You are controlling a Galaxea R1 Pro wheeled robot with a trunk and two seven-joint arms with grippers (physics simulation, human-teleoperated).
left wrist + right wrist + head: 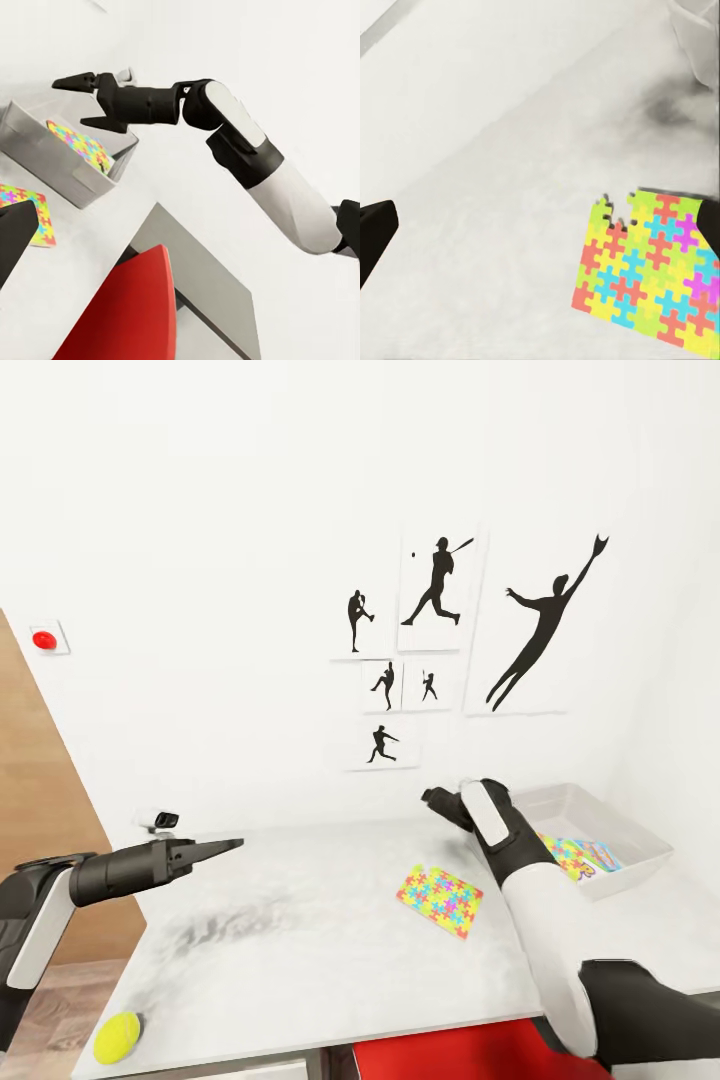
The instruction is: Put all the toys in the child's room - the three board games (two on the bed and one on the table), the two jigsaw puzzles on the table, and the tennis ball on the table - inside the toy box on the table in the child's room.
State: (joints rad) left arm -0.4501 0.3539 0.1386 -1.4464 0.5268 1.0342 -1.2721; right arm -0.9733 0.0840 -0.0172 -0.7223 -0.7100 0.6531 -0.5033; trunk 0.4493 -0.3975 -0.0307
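On the pale grey table point(300, 950) lies one jigsaw puzzle point(440, 901) point(652, 270) point(26, 214), flat, just left of the white toy box point(640, 840) point(67, 172). Inside the box rests another jigsaw puzzle point(562, 855) point(79, 142), with a blue-printed flat piece point(600, 855) beside it. The tennis ball point(117, 1037) sits at the table's front left corner. My right gripper point(81, 101) point(547, 225) is open and empty, hovering by the box's left edge, above the loose puzzle. My left gripper point(225, 847) hangs open and empty over the table's left side.
A red chair point(450, 1060) point(127, 315) is tucked under the table's front edge. Black silhouette posters point(440, 640) hang on the white wall behind. A small white camera is mounted on my left wrist.
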